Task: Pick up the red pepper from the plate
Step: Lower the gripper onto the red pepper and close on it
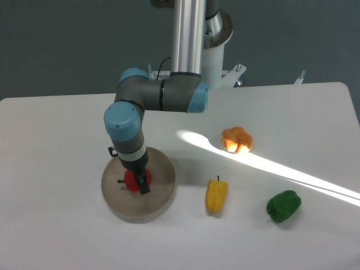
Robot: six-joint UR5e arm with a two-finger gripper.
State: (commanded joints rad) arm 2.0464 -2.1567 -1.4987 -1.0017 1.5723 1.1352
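Your hand is down on the plate, its dark fingers closed in around the red pepper; you can see red on both sides of the near finger, though whether the fingers actually press the pepper cannot be told from this view. The pepper sits on the plate, a little left of the plate's middle, with its short dark stem pointing left.

Largest first: your white tabletop fills the view, crossed by a bright stripe of light running from its middle toward the right edge. The arm, grey with blue joint caps, reaches from the far edge down toward the front-left part of the tabletop. The plate, round and tan, lies in that front-left part.

Then the small things. An orange piece of food rests near the middle of the tabletop, at the start of the light stripe. The green pepper lies toward the front-right corner. The yellow pepper lies between the plate and the green pepper, apart from both.
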